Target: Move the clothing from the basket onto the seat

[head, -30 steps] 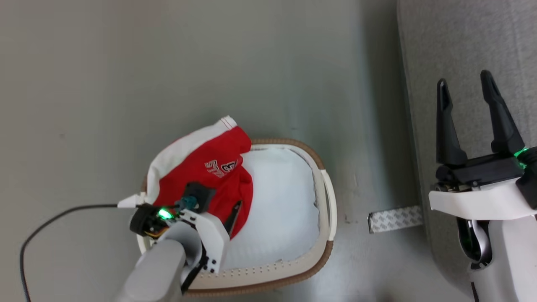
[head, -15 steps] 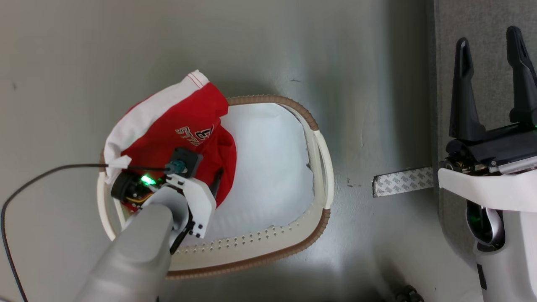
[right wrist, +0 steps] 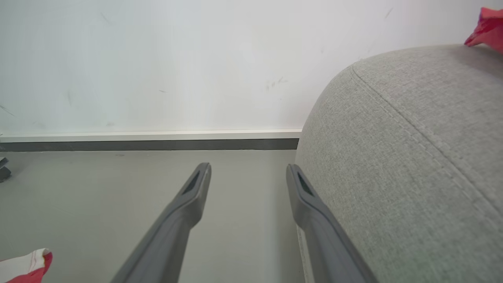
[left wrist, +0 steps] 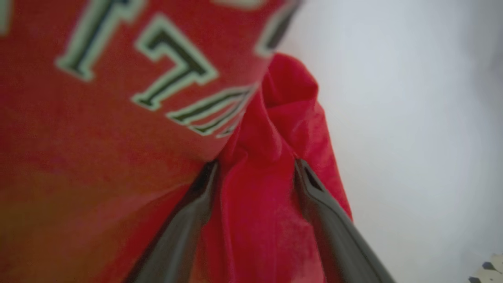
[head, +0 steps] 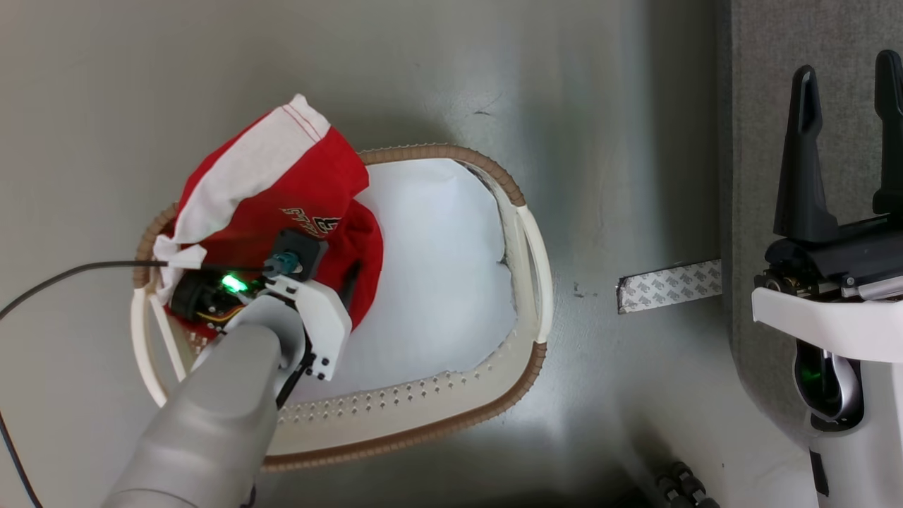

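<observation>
A red garment (head: 296,183) with a white hem band and lettering lies heaped over the back left rim of the round white basket (head: 451,416). My left gripper (head: 346,279) reaches down into this clothing. In the left wrist view its fingers (left wrist: 314,192) stand apart, open, with a fold of the red garment (left wrist: 255,204) bulging between them (left wrist: 254,165). My right gripper (head: 846,67) hovers open and empty over the edge of the grey seat (head: 769,70). The seat (right wrist: 412,137) carries a scrap of red cloth (right wrist: 485,27) at its far top.
A plain white cloth (head: 437,268) lines the basket's bottom. A strip of patterned tape (head: 670,286) lies on the grey floor between basket and seat. A black cable (head: 63,279) runs leftward from my left wrist. A white wall with a skirting board (right wrist: 149,135) stands ahead.
The head camera has shifted, so basket and seat sit differently in the picture. My left gripper has come down into the red garment, whose hem still reaches over the rim.
</observation>
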{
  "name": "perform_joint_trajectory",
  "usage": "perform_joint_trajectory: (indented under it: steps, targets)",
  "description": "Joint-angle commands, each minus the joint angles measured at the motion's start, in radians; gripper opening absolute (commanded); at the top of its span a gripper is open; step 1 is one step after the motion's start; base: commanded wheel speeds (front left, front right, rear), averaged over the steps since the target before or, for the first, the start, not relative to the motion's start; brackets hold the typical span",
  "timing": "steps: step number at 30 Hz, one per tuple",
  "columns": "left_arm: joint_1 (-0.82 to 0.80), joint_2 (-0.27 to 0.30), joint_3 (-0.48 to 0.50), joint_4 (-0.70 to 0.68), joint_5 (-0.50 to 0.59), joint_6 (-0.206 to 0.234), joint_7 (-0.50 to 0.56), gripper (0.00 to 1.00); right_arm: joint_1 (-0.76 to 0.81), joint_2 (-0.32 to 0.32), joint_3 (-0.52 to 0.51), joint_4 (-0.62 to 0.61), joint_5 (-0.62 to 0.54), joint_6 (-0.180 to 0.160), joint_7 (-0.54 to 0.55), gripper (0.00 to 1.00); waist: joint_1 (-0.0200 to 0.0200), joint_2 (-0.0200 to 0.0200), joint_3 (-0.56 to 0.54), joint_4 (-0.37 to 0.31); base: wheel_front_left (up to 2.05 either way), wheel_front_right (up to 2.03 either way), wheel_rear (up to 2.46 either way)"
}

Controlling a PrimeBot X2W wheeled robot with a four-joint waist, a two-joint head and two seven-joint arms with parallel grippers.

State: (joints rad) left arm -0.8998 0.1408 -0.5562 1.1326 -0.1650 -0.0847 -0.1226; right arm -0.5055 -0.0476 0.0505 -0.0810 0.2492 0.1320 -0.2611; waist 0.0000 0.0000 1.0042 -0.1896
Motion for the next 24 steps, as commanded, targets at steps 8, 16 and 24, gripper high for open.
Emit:
perform_joint_trajectory:
  steps: [8,16,24]
  targets:
    - [-0.003,-0.01,-0.025,0.057,-0.001,-0.02,-0.012,0.0,0.02,-0.003,-0.016,0.01,0.024,-0.003,-0.003,1.0,0.0,0.0,-0.014,-0.004,0.0,0.0,0.0]
    - [0.06,-0.042,-0.022,0.055,-0.054,-0.037,-0.084,0.0,0.05,-0.002,-0.023,0.062,0.017,-0.003,-0.003,1.0,0.0,0.0,-0.165,0.029,0.0,0.0,0.0]
    - [0.179,-0.066,-0.01,-0.005,-0.145,-0.046,-0.128,0.0,0.156,-0.002,-0.044,0.152,0.0,-0.003,-0.003,1.0,0.0,0.0,-0.419,0.081,0.0,0.0,0.0]
